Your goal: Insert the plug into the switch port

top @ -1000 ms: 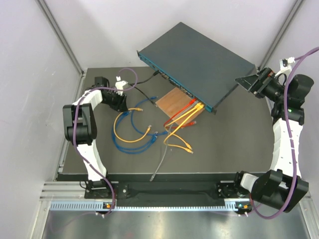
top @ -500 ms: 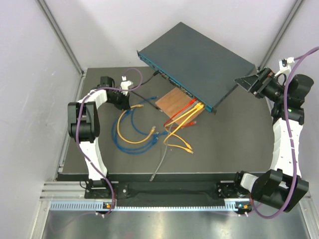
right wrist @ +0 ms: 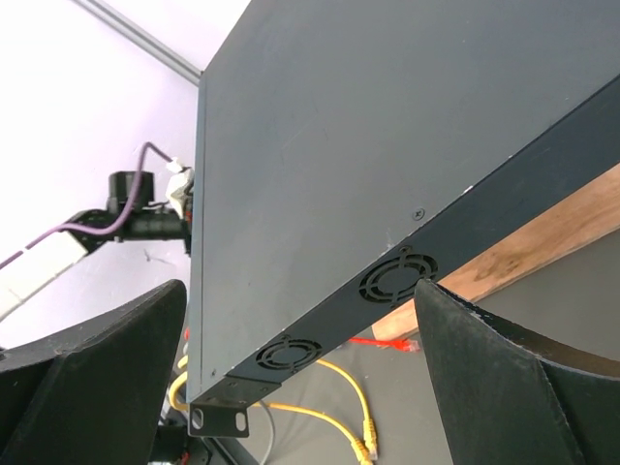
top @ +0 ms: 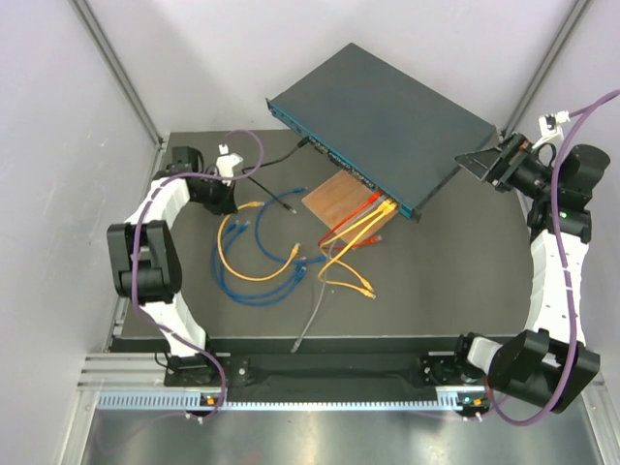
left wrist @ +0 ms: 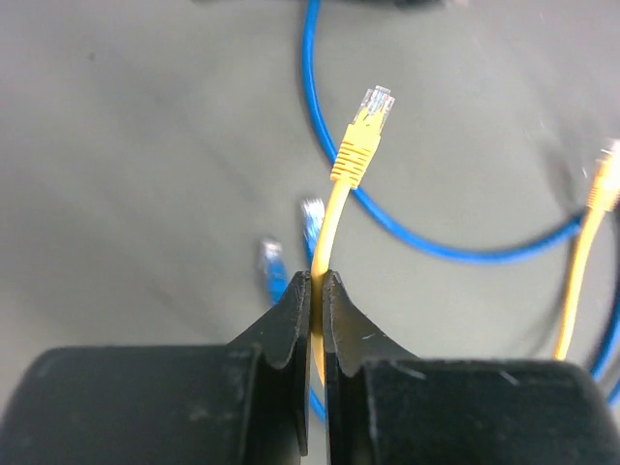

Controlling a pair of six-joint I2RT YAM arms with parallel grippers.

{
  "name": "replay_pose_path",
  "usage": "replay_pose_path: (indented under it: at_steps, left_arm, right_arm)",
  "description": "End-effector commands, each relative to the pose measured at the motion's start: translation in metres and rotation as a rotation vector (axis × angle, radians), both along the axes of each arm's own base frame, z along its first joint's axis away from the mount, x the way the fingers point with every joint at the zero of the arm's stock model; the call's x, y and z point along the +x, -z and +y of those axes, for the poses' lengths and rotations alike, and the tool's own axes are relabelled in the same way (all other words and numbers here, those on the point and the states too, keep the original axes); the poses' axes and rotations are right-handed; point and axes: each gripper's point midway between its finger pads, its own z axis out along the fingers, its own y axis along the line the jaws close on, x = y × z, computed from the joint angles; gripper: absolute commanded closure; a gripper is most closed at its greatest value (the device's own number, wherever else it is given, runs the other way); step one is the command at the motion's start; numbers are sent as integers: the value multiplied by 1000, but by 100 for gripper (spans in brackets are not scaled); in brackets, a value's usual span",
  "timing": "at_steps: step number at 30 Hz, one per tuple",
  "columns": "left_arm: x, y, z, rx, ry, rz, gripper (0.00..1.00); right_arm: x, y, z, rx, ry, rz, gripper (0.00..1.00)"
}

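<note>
My left gripper (left wrist: pixel 317 281) is shut on a yellow cable just behind its clear-tipped plug (left wrist: pixel 368 121), which sticks up beyond the fingertips above the dark mat. From above, this gripper (top: pixel 225 199) sits at the mat's far left, well to the left of the switch (top: pixel 383 116). The switch is a flat dark teal-grey box whose front rests on a wooden board (top: pixel 339 199). My right gripper (top: pixel 481 163) stands open at the switch's right end. In the right wrist view, its fingers (right wrist: pixel 107 378) straddle the vented side face of the switch (right wrist: pixel 368 145).
Loose yellow (top: pixel 232 262) and blue (top: pixel 254 291) cable loops lie on the mat between my left gripper and the board. A grey cable (top: pixel 312 315) trails toward the near edge. Yellow (top: pixel 387 206) and red (top: pixel 373 199) cables sit at the switch's front right. A black cable (top: pixel 281 199) runs near the left ports.
The left arm has swung its elbow out to the left and the gripper has risen slightly, lifting the yellow cable's end with it. The right arm has not moved.
</note>
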Motion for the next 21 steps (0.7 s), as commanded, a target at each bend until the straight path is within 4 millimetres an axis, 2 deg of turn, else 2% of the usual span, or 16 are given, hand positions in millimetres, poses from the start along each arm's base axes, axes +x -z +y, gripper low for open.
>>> replay_pose_path:
  at_steps: [1,5,8,9,10,12,13,14,16,17,19,20,21]
  left_arm:
    - [-32,-12,5,37,47,18,99]
    - [-54,10,9,52,44,66,100]
    - [-59,13,7,39,48,75,100]
    - [-64,9,4,24,55,88,100]
    - [-68,1,-4,-29,81,86,100]
    - [-75,-22,-8,-74,93,47,100]
    - [-87,-33,-15,-121,110,56,100]
    - [-96,-53,-20,-130,137,6,100]
    - [-120,-74,-29,-172,156,18,100]
    - [-128,-101,-36,-203,172,-43,100]
    - [-139,-128,-45,-261,162,-62,100]
    - [-151,-156,-55,-328,166,-91,100]
    - [-157,-172,-61,-365,171,-106,100]
  right_arm:
    - [-11,-37,3,-70,-25,-144,0]
    - [-12,-35,5,-69,-35,-145,0]
    - [-15,-36,6,-71,-40,-149,0]
    - [-16,-37,7,-72,-45,-153,0]
    - [-19,-38,10,-73,-58,-156,0]
    - [-22,-41,12,-106,-65,-181,0]
    - [-25,-49,13,-131,-66,-210,0]
    - [-27,-49,14,-163,-71,-226,0]
    - [-31,-56,19,-209,-85,-268,2]
    - [-33,-63,22,-262,-98,-318,3]
    - [-40,-72,40,-319,-139,-384,9]
    - [-42,-81,46,-402,-155,-467,10]
    - [-51,-79,68,-425,-225,-493,12]
